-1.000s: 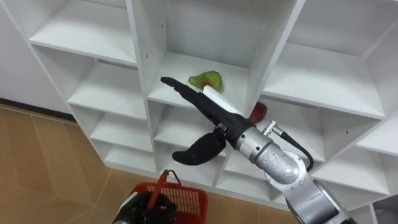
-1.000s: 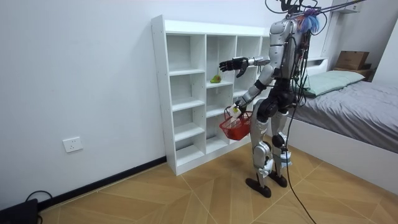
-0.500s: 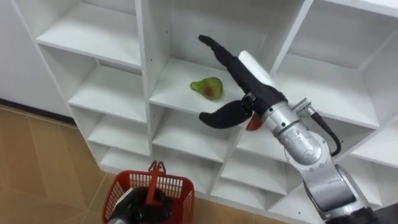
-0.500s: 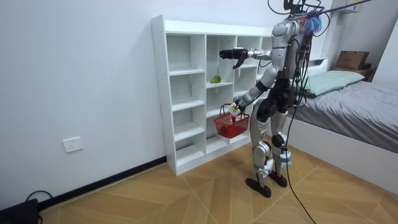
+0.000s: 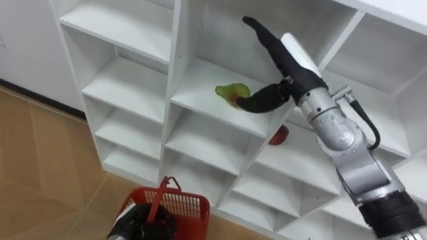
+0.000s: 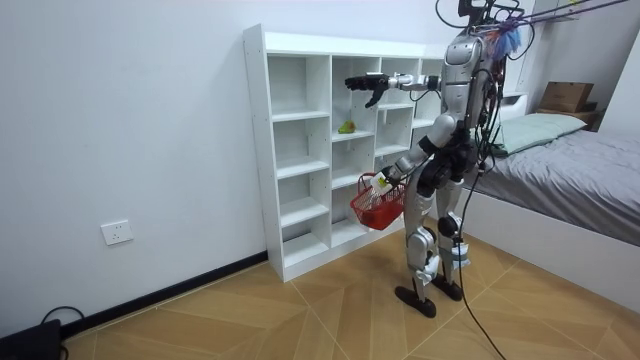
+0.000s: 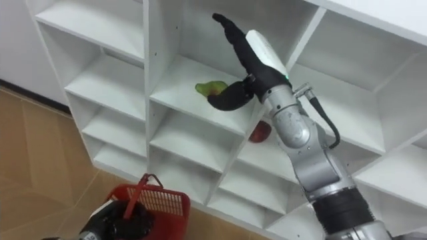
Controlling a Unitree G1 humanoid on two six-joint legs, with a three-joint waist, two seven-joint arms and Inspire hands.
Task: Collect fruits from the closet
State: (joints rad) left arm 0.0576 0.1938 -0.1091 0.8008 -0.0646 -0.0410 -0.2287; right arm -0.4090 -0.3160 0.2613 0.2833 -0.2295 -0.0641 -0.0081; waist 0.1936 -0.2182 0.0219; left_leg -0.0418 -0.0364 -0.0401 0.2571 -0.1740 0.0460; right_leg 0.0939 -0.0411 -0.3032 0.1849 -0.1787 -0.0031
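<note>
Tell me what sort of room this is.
Probably a bedroom. A bed with a grey cover and a pillow stands at the room view's right. A white open shelf unit stands against the wall, and the floor is wood parquet.

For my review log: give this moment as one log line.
right hand open near green pear | left hand holding red basket | red fruit on lower shelf

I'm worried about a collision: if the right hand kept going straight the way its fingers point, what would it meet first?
Probably the closet compartment's white back wall, passing above the green pear; the right hand is open. Depth is unclear.
</note>
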